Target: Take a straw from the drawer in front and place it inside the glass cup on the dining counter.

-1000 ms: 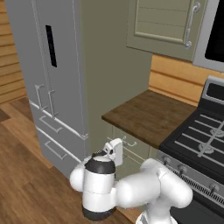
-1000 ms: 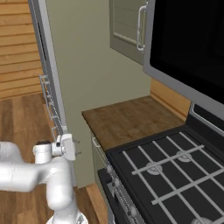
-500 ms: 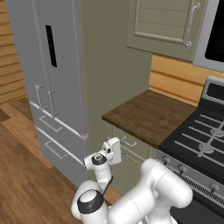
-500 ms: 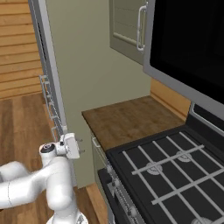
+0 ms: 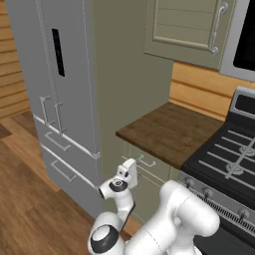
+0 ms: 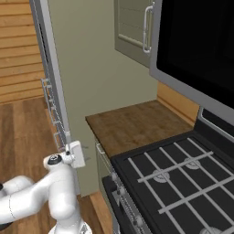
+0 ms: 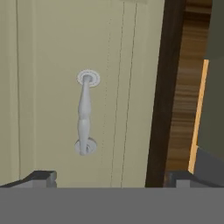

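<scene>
The hand point(image 5: 133, 172) hung low in front of the drawer point(image 5: 152, 167), just under the near edge of the brown desk point(image 5: 177, 129), close to the drawer's front but not touching it. In the hand view the drawer front point(image 7: 78, 87) stood close ahead, turned on its side, with its small silver bar handle point(image 7: 85, 113) between the two dark fingertips point(image 7: 41, 177), which stood spread well apart with nothing between them. The drawer was shut, its front flush with the cabinet face. In the right base view the hand point(image 6: 78, 153) sat just left of the drawer point(image 6: 103, 157). The grey fridge point(image 5: 60, 84) rose to the left, and the stove point(image 5: 231, 159) with its grey grates lay to the right of the desk. An upper cabinet point(image 5: 191, 27) hung on the far wall above.
</scene>
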